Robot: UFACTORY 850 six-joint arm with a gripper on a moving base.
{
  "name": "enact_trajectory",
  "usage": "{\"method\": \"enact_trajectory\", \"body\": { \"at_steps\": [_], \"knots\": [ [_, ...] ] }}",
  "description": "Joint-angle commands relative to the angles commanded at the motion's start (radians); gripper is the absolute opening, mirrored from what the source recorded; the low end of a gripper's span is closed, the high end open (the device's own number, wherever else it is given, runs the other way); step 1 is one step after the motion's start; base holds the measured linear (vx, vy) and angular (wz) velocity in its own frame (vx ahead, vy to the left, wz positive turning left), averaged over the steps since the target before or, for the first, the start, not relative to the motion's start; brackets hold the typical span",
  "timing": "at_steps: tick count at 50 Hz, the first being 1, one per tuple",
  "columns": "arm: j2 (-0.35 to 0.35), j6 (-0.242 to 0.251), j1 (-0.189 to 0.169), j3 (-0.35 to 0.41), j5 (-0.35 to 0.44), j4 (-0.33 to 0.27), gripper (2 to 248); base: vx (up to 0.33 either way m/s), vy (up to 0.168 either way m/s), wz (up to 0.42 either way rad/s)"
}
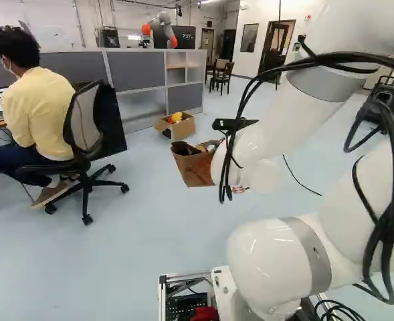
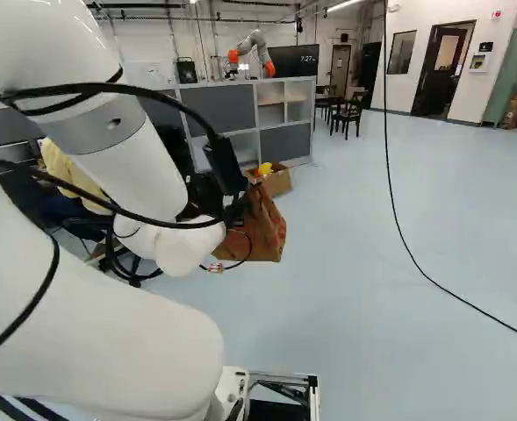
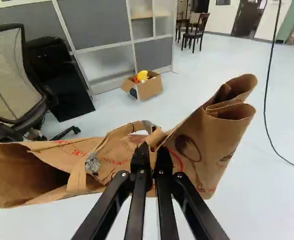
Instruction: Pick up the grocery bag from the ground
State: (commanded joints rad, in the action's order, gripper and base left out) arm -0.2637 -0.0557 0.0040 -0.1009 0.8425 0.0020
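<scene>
In the right base view my gripper (image 2: pixel 234 210) is mostly hidden by the wrist and cables, with the brown paper grocery bag (image 2: pixel 265 230) at its far side. The bag (image 1: pixel 195 168) also shows beside the arm's wrist in the left base view and appears to hang above the floor. Seen from the wrist, the gripper (image 3: pixel 150 162) is shut on creased paper near the middle of the bag (image 3: pixel 201 145). The bag spreads out to both sides of the fingers, its open mouth at one side and folded paper at the other. A looped paper handle rises beside the fingertips.
An open cardboard box (image 1: pixel 176 126) with a yellow item stands beyond the bag, near grey partitions (image 1: pixel 138 69). A person sits on an office chair (image 1: pixel 86 127) to the left. A black cable (image 2: pixel 416 263) trails over the floor. Another robot (image 2: pixel 254 51) stands behind the partitions.
</scene>
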Motion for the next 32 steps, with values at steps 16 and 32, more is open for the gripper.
{"method": "enact_trajectory", "body": {
  "at_steps": [16, 32],
  "knots": [
    [-0.012, 0.042, -0.003, 0.010, 0.023, -0.002, 23, 0.000, 0.000, 0.000],
    [-0.016, 0.056, -0.004, 0.014, 0.030, -0.002, 23, 0.000, 0.000, 0.000]
  ]
}}
